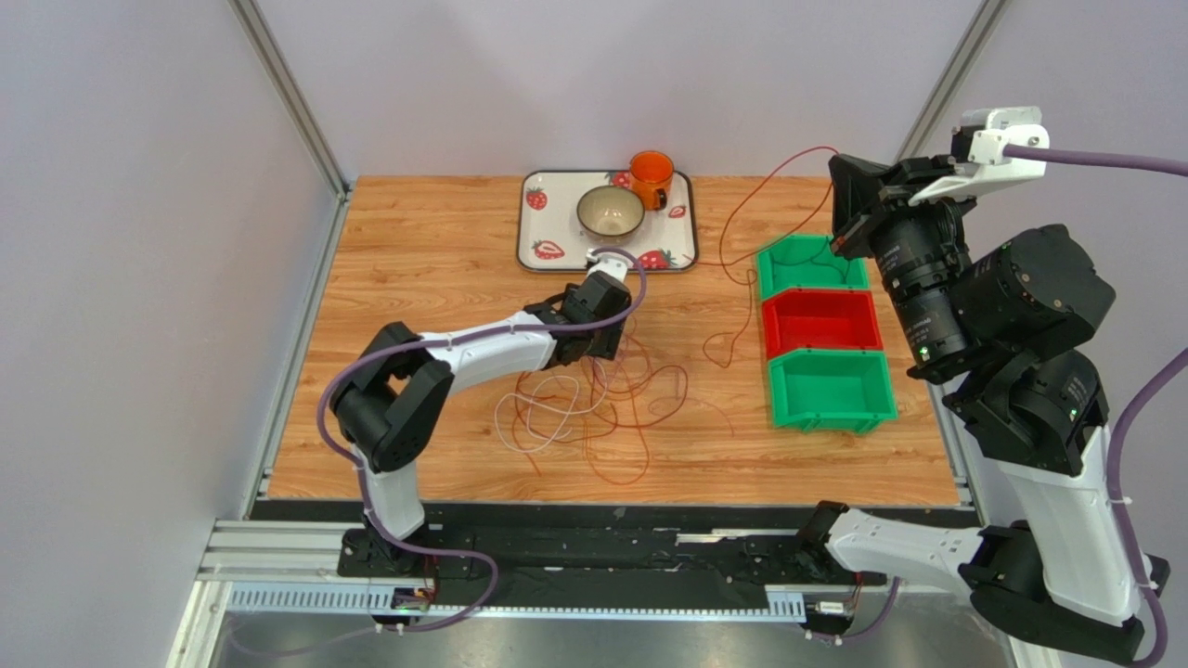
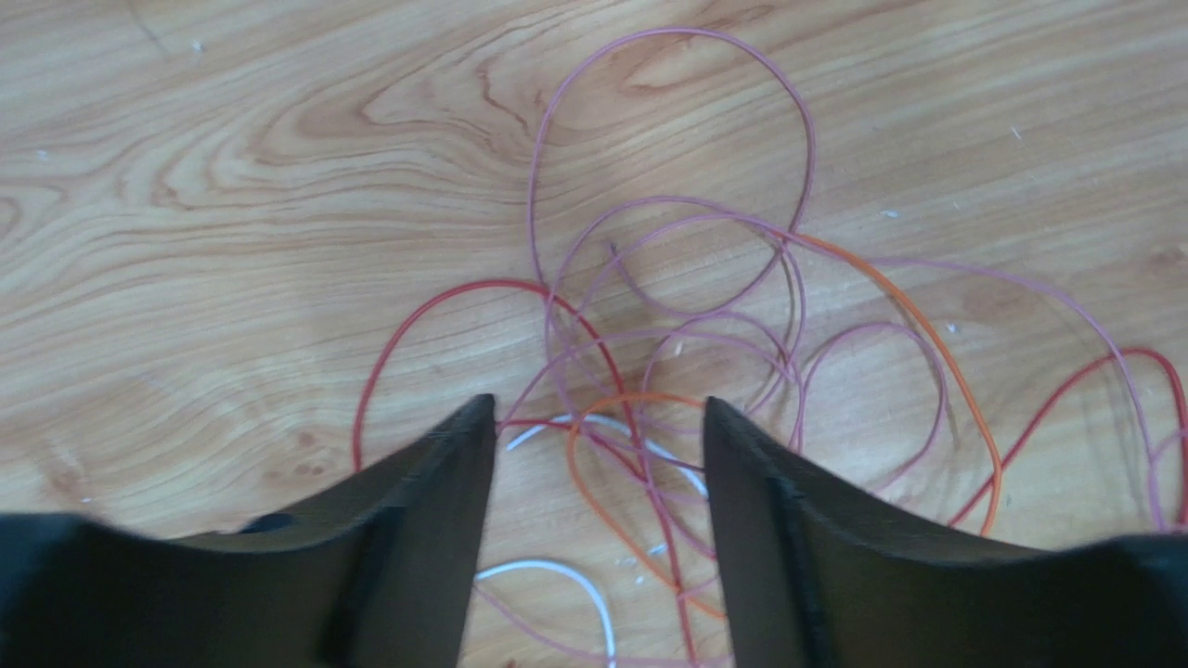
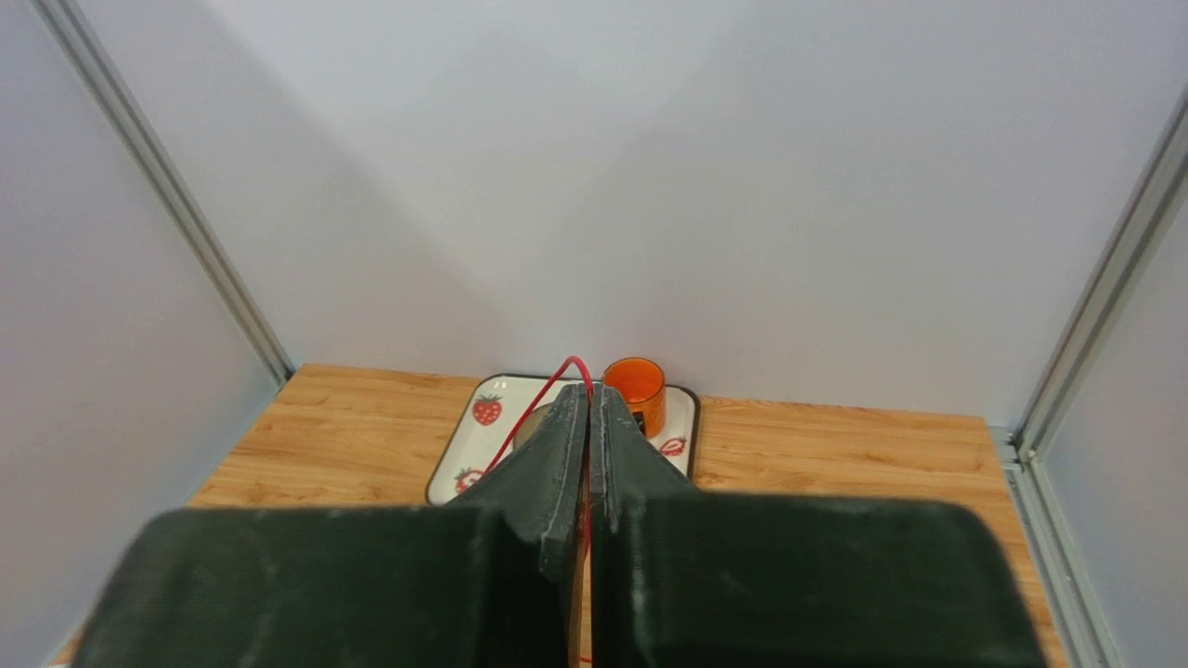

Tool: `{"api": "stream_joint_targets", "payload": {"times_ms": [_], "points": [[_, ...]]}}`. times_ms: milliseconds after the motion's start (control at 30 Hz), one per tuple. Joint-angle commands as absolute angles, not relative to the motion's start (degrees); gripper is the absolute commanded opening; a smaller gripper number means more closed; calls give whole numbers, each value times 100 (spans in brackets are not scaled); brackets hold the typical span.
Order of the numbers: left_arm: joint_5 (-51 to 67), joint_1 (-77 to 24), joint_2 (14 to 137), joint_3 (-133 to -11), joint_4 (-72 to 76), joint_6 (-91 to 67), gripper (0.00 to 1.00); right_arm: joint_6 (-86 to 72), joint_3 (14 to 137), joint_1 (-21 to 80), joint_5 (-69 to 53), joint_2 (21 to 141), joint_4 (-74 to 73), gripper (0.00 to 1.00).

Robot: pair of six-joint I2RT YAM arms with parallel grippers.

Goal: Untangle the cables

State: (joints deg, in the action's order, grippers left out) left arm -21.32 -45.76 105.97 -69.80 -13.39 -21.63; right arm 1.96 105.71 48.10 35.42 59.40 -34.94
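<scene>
**Ana:** Where are the cables, and what can't you make out?

**Ben:** The cables lie as a loose heap of hair-thin loops on the wood-grain worktop, near its middle and just under the left arm's wrist. From above, the wrist covers the left pincer's fingertips, and the strands are too fine to follow one by one.

**Ana:** And from the wrist camera?

**Ben:** The left pincer stands with its jaws apart above the heap, with nothing clamped. Its two dark, matte, wedge-shaped fingers cut off the lower loops. A white cable runs behind them, so its course is unclear. An orange cable sweeps in a long arc, with red and pale purplish rings crossing it.

**Ana:** The other arm?

**Ben:** It is raised at the far right. The right pincer is closed on a red cable, which peeks out at the tips as a small bend. The pincer's bulk blocks the near worktop in that view, so the heap is hidden.

**Ana:** Anything else?

**Ben:** A strawberry-print tray holds a pale bowl and a glossy orange mug. Three plastic bins, green, red and green, stand in a row to the right.
</scene>
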Motion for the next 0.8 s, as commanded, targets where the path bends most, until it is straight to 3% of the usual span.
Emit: {"api": "stream_joint_targets", "payload": {"times_ms": [0,267,533,767], "points": [[-1934,-4605,9740,-6751,-1529,-2205,71,544,10398,4825,4339,5932,-3288,0],[-1292,-4605,7113,-5696,-1888,-2725,93,1037,10309,4808,5352,6283,-3094,0],[-800,-4605,5312,-6521,-5014,-2812,94,1353,10433,4588,5546,6521,-2883,0],[-1274,-4605,3755,-6311,-5933,-2848,95,1485,10600,3973,5388,6688,-2690,0]]}}
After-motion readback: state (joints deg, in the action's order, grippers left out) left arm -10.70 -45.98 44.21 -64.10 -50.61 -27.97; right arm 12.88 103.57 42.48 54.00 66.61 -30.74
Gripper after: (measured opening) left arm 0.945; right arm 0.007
